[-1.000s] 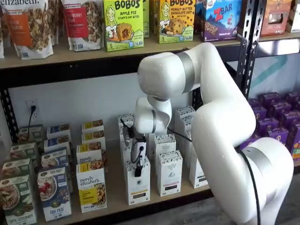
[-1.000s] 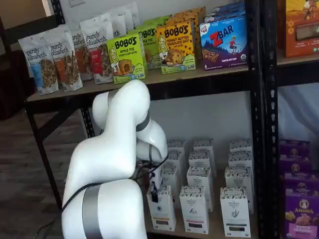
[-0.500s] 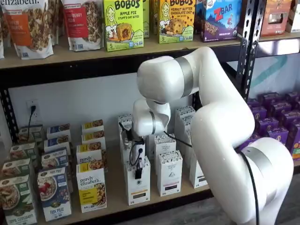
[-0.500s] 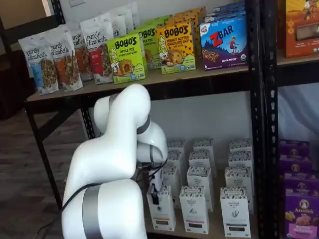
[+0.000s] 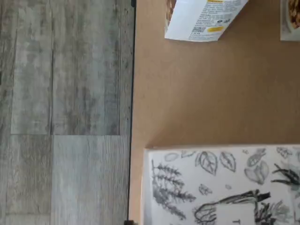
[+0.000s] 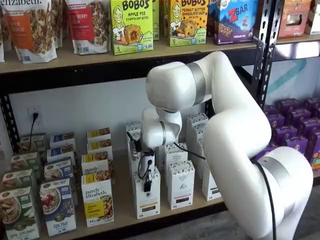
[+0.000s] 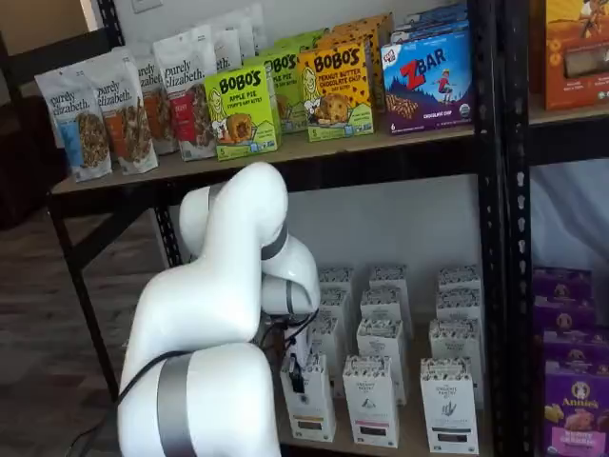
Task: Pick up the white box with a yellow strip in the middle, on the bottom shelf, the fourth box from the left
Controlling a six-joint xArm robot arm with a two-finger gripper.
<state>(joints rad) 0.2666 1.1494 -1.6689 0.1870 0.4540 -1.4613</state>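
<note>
So the white box [image 6: 147, 194] sits at the front of the bottom shelf [image 6: 120, 200], first in its row of matching cartons, just right of the purely elizabeth granola boxes [image 6: 97, 200]. It's a tall narrow carton with a grey speckled, leafy-patterned top, a small emblem mid-front and a yellowish band low on the face. In a shelf view I count three white cartons across the front: this one, then two more [image 7: 370, 401] [image 7: 448, 405] with dark bands, and each row runs back several deep. To the left there are granola boxes in a line, plus two more columns of cereal-type boxes [image 6: 57, 206] further left. The pincer [image 6: 148, 185] hangs right at the top front edge of the white box in both shelf views, black fingers seen side-on, so I can't tell if it's spread or pressed together. The wrist view shows the box's leaf-print top [image 5: 220, 185] up close, bare shelf board beside it, and the grey wood floor [image 5: 65, 112] past the rail.
</note>
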